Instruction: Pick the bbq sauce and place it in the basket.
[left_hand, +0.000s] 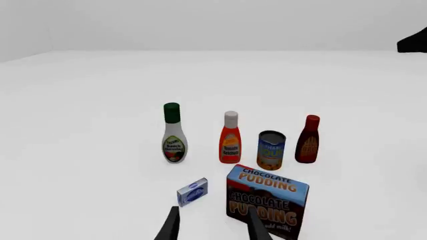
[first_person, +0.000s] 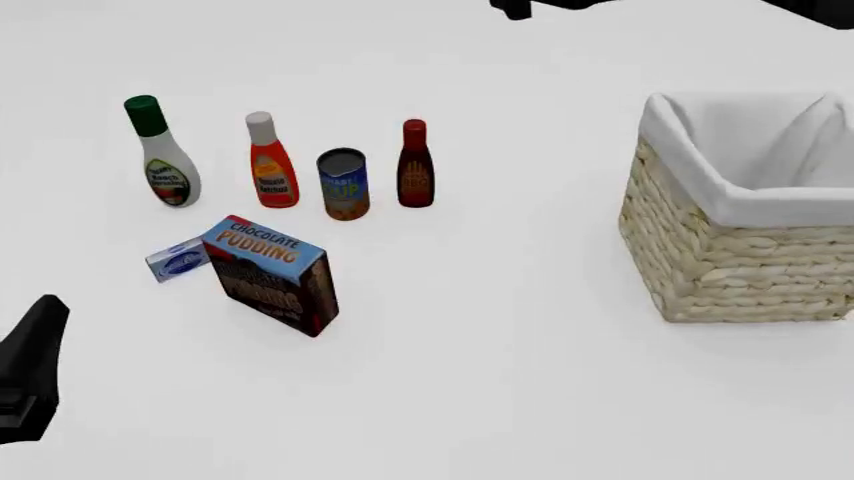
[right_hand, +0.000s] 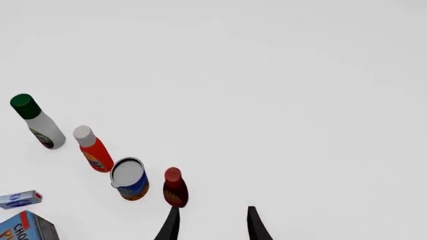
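Slim dark red-brown bbq sauce bottle (right_hand: 175, 187) upright, near the middle — right gripper (right_hand: 212, 223) spread wide, empty, just short of it; wicker basket (first_person: 727, 250) by right edge.

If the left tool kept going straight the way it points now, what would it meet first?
Probably the chocolate pudding box, which sits just ahead of the open left tool, slightly to one side. The small blue box is close too; depth is unclear.
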